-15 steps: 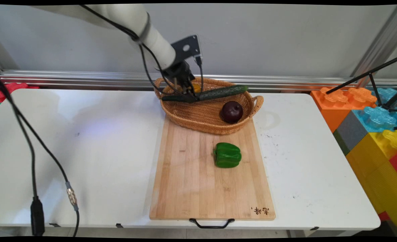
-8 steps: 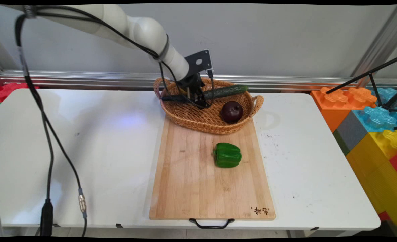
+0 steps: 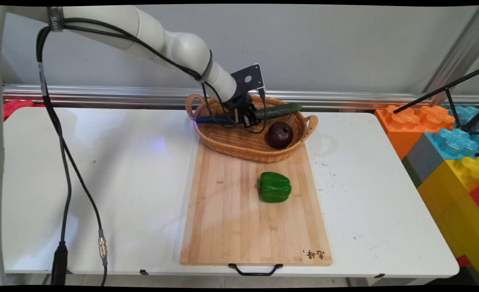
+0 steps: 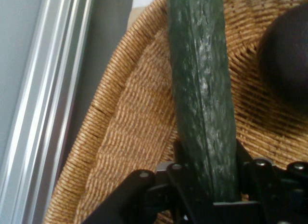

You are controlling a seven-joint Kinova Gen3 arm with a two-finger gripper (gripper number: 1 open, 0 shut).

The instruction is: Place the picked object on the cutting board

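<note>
Over the last second the hand has slid rightward along the cucumber lying across the wicker basket, and its fingers now appear closed around it, seemingly barely lifted.

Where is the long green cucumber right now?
In the main view the cucumber lies across the back of the wicker basket, behind the dark round fruit. The hand view shows the gripper closed around it.
</note>
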